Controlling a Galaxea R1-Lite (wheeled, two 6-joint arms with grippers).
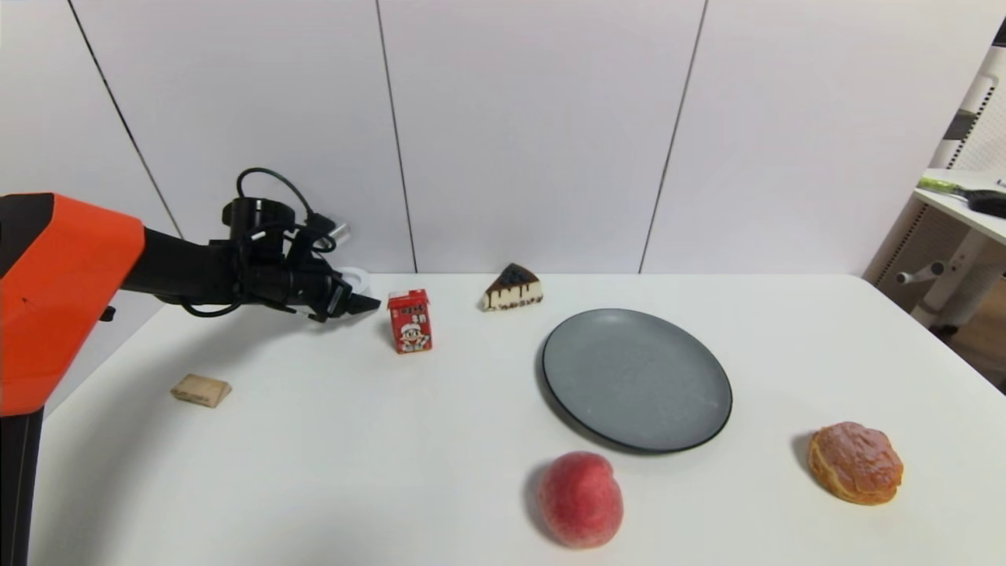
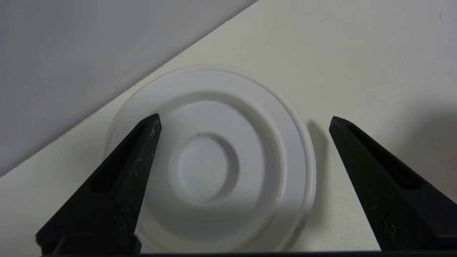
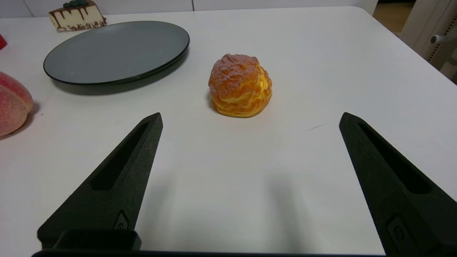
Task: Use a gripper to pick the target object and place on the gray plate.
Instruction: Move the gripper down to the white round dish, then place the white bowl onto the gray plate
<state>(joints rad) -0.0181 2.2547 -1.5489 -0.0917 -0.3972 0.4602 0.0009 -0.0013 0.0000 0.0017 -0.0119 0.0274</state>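
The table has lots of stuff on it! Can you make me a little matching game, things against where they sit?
Things:
1. white disc
2. cream puff
3. cake slice
4. peach

Places:
A. near edge, in front of the gray plate
B. at the far edge, beside the red milk carton
C. below the open left gripper
D. ahead of the open right gripper

Pairs: 1-C, 2-D, 3-B, 4-A

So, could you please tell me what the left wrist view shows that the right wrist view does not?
Only the left wrist view shows the white disc by the wall, the open left gripper just above it, not touching. Only the right wrist view shows the gray plate, cream puff, peach, cake slice and the open right gripper. Both show the white table.
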